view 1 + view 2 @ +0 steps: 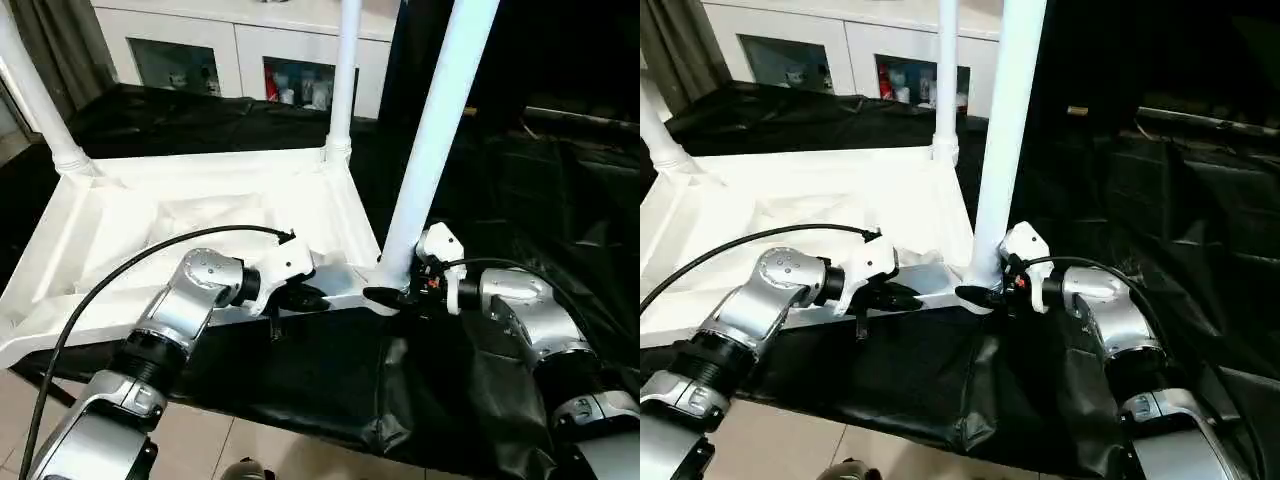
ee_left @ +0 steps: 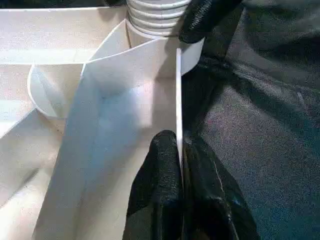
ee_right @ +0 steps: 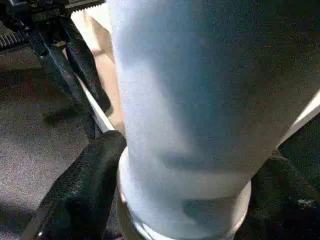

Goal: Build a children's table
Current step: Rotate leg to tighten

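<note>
Right at the near edge, the left pincer (image 1: 300,297) is clamped on the thin white rim of the upturned table top (image 1: 200,225), one black finger inside the wall and one outside, pinning it down. Just beside it, the right pincer (image 1: 392,296) has its textured black fingers (image 3: 82,187) wrapped around the base of the near-right leg (image 1: 440,130), exactly where the leg meets its corner socket (image 2: 155,20). The whole children's table lies upside down on a black, crinkled plastic sheet (image 1: 330,390) that covers the support below. By the look of things this leg is being seated, so the job seems well along: two more legs already stand up from the far corners, the far-right leg (image 1: 343,75) and the far-left leg (image 1: 35,95), both upright in ringed collars. The near-left corner is cut off at the left edge of my view, so I cannot tell if a fourth leg is in. Smooth, glossy white plastic everywhere; legs round and tapered, the underside crossed by thin ribs and angled walls. Beyond, a white cabinet (image 1: 240,50) with glass doors lines the back.
</note>
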You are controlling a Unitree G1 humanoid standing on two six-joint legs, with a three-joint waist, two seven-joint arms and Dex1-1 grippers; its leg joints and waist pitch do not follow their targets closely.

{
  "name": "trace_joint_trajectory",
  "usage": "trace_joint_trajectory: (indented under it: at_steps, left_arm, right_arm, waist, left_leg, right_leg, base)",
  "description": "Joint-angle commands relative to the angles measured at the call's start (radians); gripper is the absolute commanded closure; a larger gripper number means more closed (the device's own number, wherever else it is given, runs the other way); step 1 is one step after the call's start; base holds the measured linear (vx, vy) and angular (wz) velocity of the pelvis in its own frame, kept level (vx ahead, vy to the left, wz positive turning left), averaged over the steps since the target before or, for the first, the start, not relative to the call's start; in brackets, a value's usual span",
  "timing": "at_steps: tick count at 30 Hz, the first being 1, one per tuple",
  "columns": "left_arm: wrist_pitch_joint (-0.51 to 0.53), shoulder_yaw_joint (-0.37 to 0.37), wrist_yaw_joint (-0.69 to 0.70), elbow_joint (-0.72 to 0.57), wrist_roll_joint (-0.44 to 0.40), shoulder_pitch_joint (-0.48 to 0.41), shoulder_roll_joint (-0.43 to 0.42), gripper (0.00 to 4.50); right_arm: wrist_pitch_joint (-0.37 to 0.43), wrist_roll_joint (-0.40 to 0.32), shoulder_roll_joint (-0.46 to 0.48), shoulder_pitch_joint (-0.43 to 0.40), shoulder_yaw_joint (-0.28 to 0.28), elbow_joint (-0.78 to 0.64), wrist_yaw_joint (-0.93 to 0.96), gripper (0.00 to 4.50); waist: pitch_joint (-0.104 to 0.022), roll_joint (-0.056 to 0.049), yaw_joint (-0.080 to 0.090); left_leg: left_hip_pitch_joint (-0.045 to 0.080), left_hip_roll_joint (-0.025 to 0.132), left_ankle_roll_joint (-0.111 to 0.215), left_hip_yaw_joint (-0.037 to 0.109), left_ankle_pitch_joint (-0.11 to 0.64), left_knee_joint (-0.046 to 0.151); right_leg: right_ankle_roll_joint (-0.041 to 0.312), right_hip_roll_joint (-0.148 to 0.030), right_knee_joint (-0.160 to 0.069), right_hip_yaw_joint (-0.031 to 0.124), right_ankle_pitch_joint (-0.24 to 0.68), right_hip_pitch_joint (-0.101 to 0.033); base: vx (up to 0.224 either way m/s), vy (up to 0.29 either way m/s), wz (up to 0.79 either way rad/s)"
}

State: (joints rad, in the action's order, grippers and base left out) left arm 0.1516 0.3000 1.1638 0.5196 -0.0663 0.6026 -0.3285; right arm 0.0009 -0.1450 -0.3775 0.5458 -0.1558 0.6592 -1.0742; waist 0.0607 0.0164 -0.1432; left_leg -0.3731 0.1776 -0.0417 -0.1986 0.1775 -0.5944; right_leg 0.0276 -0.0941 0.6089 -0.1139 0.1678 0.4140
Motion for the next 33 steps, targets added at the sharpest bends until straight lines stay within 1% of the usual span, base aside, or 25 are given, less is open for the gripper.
trace_joint_trajectory:
  at_steps: [1, 3, 5, 9, 11, 12, 13, 14, 15, 16, 17, 18, 19, 20, 21, 22, 23, 24, 25, 26, 27, 28, 29, 30, 33]
  left_arm:
    - [-0.021, -0.018, 0.021, -0.058, 0.078, 0.013, 0.034, 4.50]
    - [-0.019, -0.018, 0.021, -0.059, 0.078, 0.013, 0.035, 4.50]
    - [-0.017, -0.018, 0.021, -0.061, 0.078, 0.013, 0.035, 4.50]
    - [-0.013, -0.018, 0.025, -0.061, 0.076, 0.010, 0.034, 4.50]
    - [-0.011, -0.016, 0.024, -0.057, 0.072, 0.008, 0.031, 4.50]
    - [-0.010, -0.016, 0.020, -0.055, 0.069, 0.009, 0.031, 4.50]
    - [-0.005, -0.016, 0.000, -0.044, 0.058, 0.012, 0.033, 4.50]
    - [-0.002, -0.019, -0.030, -0.026, 0.045, 0.020, 0.040, 4.50]
    - [0.006, -0.026, -0.073, 0.000, 0.031, 0.032, 0.053, 4.50]
    - [0.021, -0.035, -0.134, 0.037, 0.014, 0.050, 0.071, 4.50]
    - [0.029, -0.042, -0.174, 0.061, 0.005, 0.062, 0.083, 4.50]
    - [0.044, -0.055, -0.252, 0.110, -0.012, 0.085, 0.109, 4.50]
    - [0.056, -0.066, -0.304, 0.142, -0.018, 0.102, 0.128, 4.50]
    - [0.074, -0.087, -0.371, 0.185, -0.014, 0.125, 0.159, 4.50]
    - [0.088, -0.101, -0.418, 0.214, -0.011, 0.141, 0.181, 4.50]
    - [0.094, -0.118, -0.497, 0.264, -0.012, 0.168, 0.215, 4.50]
    - [0.093, -0.119, -0.513, 0.274, -0.013, 0.174, 0.222, 4.50]
    - [0.091, -0.119, -0.536, 0.290, -0.017, 0.183, 0.232, 4.50]
    - [0.088, -0.118, -0.561, 0.307, -0.022, 0.193, 0.246, 4.50]
    - [0.087, -0.118, -0.575, 0.317, -0.024, 0.200, 0.254, 4.50]
    - [0.081, -0.114, -0.576, 0.324, -0.028, 0.205, 0.262, 4.50]
    - [0.073, -0.107, -0.572, 0.325, -0.033, 0.207, 0.265, 4.50]
    - [0.068, -0.104, -0.570, 0.329, -0.036, 0.209, 0.266, 4.50]
    - [0.051, -0.090, -0.557, 0.337, -0.044, 0.211, 0.267, 4.50]
    - [0.034, -0.083, -0.550, 0.351, -0.045, 0.215, 0.267, 4.50]
  right_arm:
    - [0.012, 0.011, 0.005, 0.003, -0.012, -0.013, -0.008, 1.52]
    - [0.013, 0.010, 0.005, 0.001, -0.011, -0.013, -0.011, 1.70]
    - [0.011, 0.009, 0.007, -0.002, -0.012, -0.014, -0.013, 1.72]
    - [0.008, 0.010, 0.014, -0.005, -0.012, -0.011, -0.010, 1.76]
    - [0.005, 0.019, 0.024, 0.000, -0.004, 0.011, 0.029, 1.76]
    - [0.002, 0.025, 0.030, 0.005, 0.002, 0.027, 0.058, 1.76]
    - [-0.003, 0.041, 0.046, 0.021, 0.018, 0.072, 0.136, 1.76]
    - [0.004, 0.049, 0.061, 0.037, 0.036, 0.115, 0.215, 1.76]
    - [0.012, 0.054, 0.077, 0.051, 0.054, 0.157, 0.290, 1.76]
    - [0.026, 0.055, 0.096, 0.067, 0.074, 0.202, 0.376, 1.77]
    - [0.037, 0.054, 0.108, 0.074, 0.086, 0.224, 0.423, 1.77]
    - [0.058, 0.048, 0.131, 0.087, 0.110, 0.265, 0.517, 1.77]
    - [0.073, 0.040, 0.149, 0.096, 0.130, 0.290, 0.587, 1.77]
    - [0.087, 0.025, 0.176, 0.108, 0.158, 0.319, 0.678, 1.77]
    - [0.096, 0.015, 0.195, 0.116, 0.177, 0.338, 0.743, 1.77]
    - [0.104, 0.001, 0.226, 0.131, 0.205, 0.370, 0.850, 1.77]
    - [0.104, -0.002, 0.234, 0.135, 0.212, 0.377, 0.874, 1.77]
    - [0.102, -0.007, 0.249, 0.142, 0.223, 0.387, 0.913, 1.77]
    - [0.086, -0.001, 0.268, 0.152, 0.225, 0.399, 0.959, 1.77]
    - [0.073, 0.005, 0.280, 0.160, 0.226, 0.406, 0.986, 1.77]
    - [0.057, 0.018, 0.291, 0.171, 0.217, 0.418, 1.006, 1.77]
    - [0.044, 0.019, 0.300, 0.179, 0.215, 0.426, 1.001, 1.77]
    - [0.040, 0.020, 0.303, 0.183, 0.217, 0.430, 1.003, 1.77]
    - [0.019, 0.026, 0.311, 0.196, 0.220, 0.443, 1.003, 1.77]
    - [-0.006, 0.027, 0.316, 0.205, 0.230, 0.450, 0.998, 1.77]
  waist:
    - [-0.072, 0.018, 0.002]
    - [-0.071, 0.019, 0.002]
    - [-0.071, 0.017, 0.002]
    - [-0.071, 0.017, 0.003]
    - [-0.072, 0.019, 0.002]
    - [-0.072, 0.017, 0.002]
    - [-0.072, 0.014, 0.006]
    - [-0.071, 0.016, 0.009]
    - [-0.071, 0.013, 0.014]
    - [-0.068, 0.013, 0.025]
    - [-0.069, 0.013, 0.028]
    - [-0.070, 0.013, 0.029]
    - [-0.065, 0.013, 0.035]
    - [-0.066, 0.011, 0.035]
    - [-0.067, 0.013, 0.036]
    - [-0.069, 0.016, 0.034]
    - [-0.070, 0.013, 0.031]
    - [-0.070, 0.013, 0.031]
    - [-0.069, 0.013, 0.030]
    - [-0.070, 0.013, 0.030]
    - [-0.071, 0.013, 0.030]
    - [-0.070, 0.014, 0.030]
    - [-0.070, 0.014, 0.032]
    - [-0.069, 0.017, 0.032]
    - [-0.067, 0.017, 0.033]
  left_leg:
    - [0.011, 0.063, 0.065, 0.028, 0.178, 0.066]
    - [0.011, 0.062, 0.062, 0.028, 0.183, 0.066]
    - [0.012, 0.063, 0.059, 0.029, 0.189, 0.067]
    - [0.011, 0.063, 0.058, 0.028, 0.187, 0.067]
    - [0.010, 0.061, 0.058, 0.028, 0.184, 0.066]
    - [0.011, 0.062, 0.058, 0.028, 0.182, 0.066]
    - [0.012, 0.063, 0.050, 0.029, 0.183, 0.067]
    - [0.010, 0.061, 0.047, 0.029, 0.185, 0.068]
    - [0.011, 0.061, 0.035, 0.032, 0.188, 0.070]
    - [0.015, 0.059, 0.021, 0.032, 0.211, 0.072]
    - [0.017, 0.058, 0.015, 0.032, 0.223, 0.071]
    - [0.017, 0.059, 0.011, 0.033, 0.227, 0.070]
    - [0.023, 0.057, 0.002, 0.033, 0.253, 0.072]
    - [0.025, 0.058, -0.001, 0.034, 0.262, 0.072]
    - [0.025, 0.056, -0.002, 0.031, 0.250, 0.072]
    - [0.027, 0.057, -0.002, 0.032, 0.251, 0.072]
    - [0.029, 0.056, 0.000, 0.031, 0.244, 0.071]
    - [0.029, 0.056, 0.000, 0.031, 0.244, 0.071]
    - [0.032, 0.054, 0.003, 0.027, 0.255, 0.071]
    - [0.031, 0.055, 0.003, 0.029, 0.255, 0.071]
    - [0.024, 0.055, 0.008, 0.030, 0.246, 0.072]
    - [0.024, 0.055, 0.011, 0.030, 0.246, 0.073]
    - [0.020, 0.055, 0.015, 0.031, 0.251, 0.073]
    - [0.018, 0.054, 0.018, 0.031, 0.251, 0.074]
    - [0.019, 0.053, 0.019, 0.032, 0.265, 0.074]
  right_leg:
    - [0.174, -0.082, -0.077, 0.065, 0.290, -0.057]
    - [0.167, -0.083, -0.080, 0.065, 0.307, -0.058]
    - [0.164, -0.082, -0.080, 0.065, 0.316, -0.057]
    - [0.170, -0.082, -0.078, 0.066, 0.300, -0.057]
    - [0.169, -0.083, -0.078, 0.066, 0.303, -0.059]
    - [0.169, -0.083, -0.078, 0.066, 0.303, -0.058]
    - [0.174, -0.084, -0.077, 0.066, 0.303, -0.055]
    - [0.172, -0.082, -0.079, 0.066, 0.306, -0.056]
    - [0.173, -0.083, -0.078, 0.065, 0.313, -0.056]
    - [0.175, -0.080, -0.084, 0.064, 0.338, -0.053]
    - [0.173, -0.082, -0.086, 0.064, 0.354, -0.054]
    - [0.172, -0.084, -0.086, 0.064, 0.358, -0.056]
    - [0.163, -0.082, -0.093, 0.065, 0.394, -0.050]
    - [0.162, -0.084, -0.094, 0.066, 0.404, -0.051]
    - [0.159, -0.084, -0.095, 0.068, 0.390, -0.051]
    - [0.161, -0.083, -0.094, 0.068, 0.381, -0.051]
    - [0.162, -0.083, -0.092, 0.070, 0.363, -0.048]
    - [0.162, -0.083, -0.092, 0.070, 0.363, -0.048]
    - [0.167, -0.081, -0.094, 0.071, 0.352, -0.043]
    - [0.168, -0.082, -0.092, 0.071, 0.346, -0.046]
    - [0.164, -0.083, -0.090, 0.071, 0.335, -0.052]
    - [0.160, -0.082, -0.089, 0.071, 0.329, -0.051]
    - [0.157, -0.084, -0.089, 0.071, 0.335, -0.054]
    - [0.154, -0.084, -0.090, 0.071, 0.340, -0.056]
    - [0.138, -0.086, -0.096, 0.071, 0.387, -0.054]
  base:
    - [0.000, 0.000, 0.00]
    - [0.000, 0.000, 0.00]
    - [0.000, 0.000, 0.00]
    - [0.000, 0.000, 0.00]
    - [0.000, 0.000, 0.00]
    - [0.000, 0.000, 0.00]
    - [0.000, 0.000, 0.00]
    - [0.000, 0.000, 0.00]
    - [0.000, 0.000, 0.00]
    - [0.000, 0.000, 0.00]
    - [0.000, 0.000, 0.00]
    - [0.000, 0.000, 0.00]
    - [0.000, 0.000, 0.00]
    - [0.000, 0.000, 0.00]
    - [0.000, 0.000, 0.00]
    - [0.000, 0.000, 0.00]
    - [0.000, 0.000, 0.00]
    - [0.000, 0.000, 0.00]
    - [0.000, 0.000, 0.00]
    - [0.000, 0.000, 0.00]
    - [0.000, 0.000, 0.00]
    - [0.000, 0.000, 0.00]
    - [0.000, 0.000, 0.00]
    - [0.000, 0.000, 0.00]
    - [0.000, 0.000, 0.00]
